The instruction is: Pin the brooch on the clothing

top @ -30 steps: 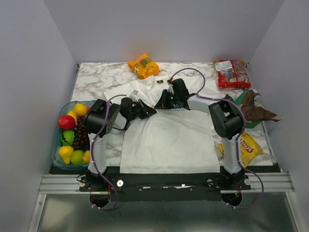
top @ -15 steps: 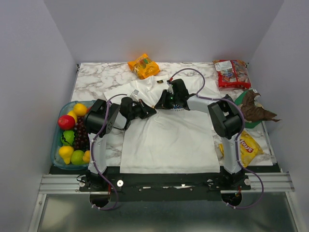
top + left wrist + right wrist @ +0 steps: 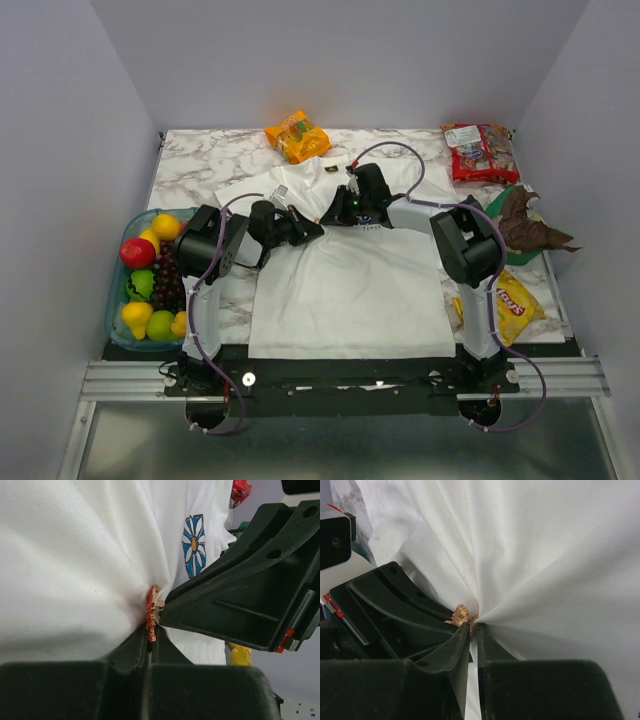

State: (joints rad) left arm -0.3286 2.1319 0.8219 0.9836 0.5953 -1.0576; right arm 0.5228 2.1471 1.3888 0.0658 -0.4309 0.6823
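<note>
Two arms, top view: both are reaching over the white short-sleeved T-shirt (image 3: 345, 290), which is lying flat on the marble-patterned bench (image 3: 190, 165). The left claw (image 3: 305, 228) and right claw (image 3: 337, 212) are meeting tip to tip over its chest.
Brooch, top view: it is hiding between the claws and cannot be made out.
Surroundings, top view: an orange snack bag (image 3: 297, 136) is lying beyond the collar, and a clear tray of fruit (image 3: 118, 335) is sitting at the bench's left edge.
Left claw, left wrist view: its fingers are pressing together on the tiny orange-red brooch (image 3: 150, 612), which is standing edge-on against puckered cloth.
Right claw, left wrist view: it is touching the brooch from the right, just below the printed blue-and-white daisy (image 3: 193, 545).
Right claw, right wrist view: its fingers are pinching closed on a gathered fold of the T-shirt, with creases fanning out from the tips.
Brooch, right wrist view: it is peeking out just left of those tips, between the two claws.
</note>
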